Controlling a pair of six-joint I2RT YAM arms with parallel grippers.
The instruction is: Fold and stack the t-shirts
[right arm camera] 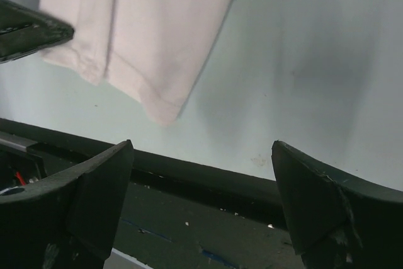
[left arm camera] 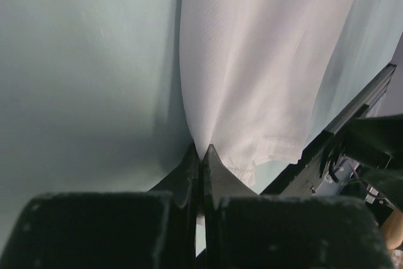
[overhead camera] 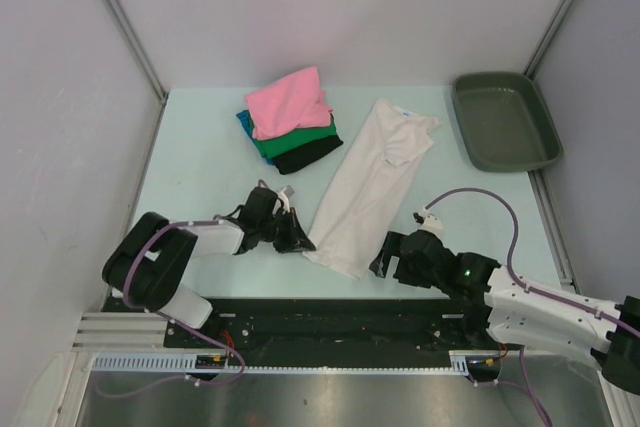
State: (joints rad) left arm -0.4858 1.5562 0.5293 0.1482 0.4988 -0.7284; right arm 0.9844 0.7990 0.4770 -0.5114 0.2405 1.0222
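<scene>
Handling: white t-shirt [overhead camera: 370,182] limp, probably light; left end effector [left arm camera: 201,154] clamped on 7 o'clock hem corner, right end effector [right arm camera: 201,149] spread.

L end effector [left arm camera: 201,154] low, clamped fully shut; R end effector [right arm camera: 201,155] low, jaws wide apart.

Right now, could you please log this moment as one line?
left gripper: shut on edge of large white cloth t-shirt | right gripper: open, empty, near its hem
</scene>
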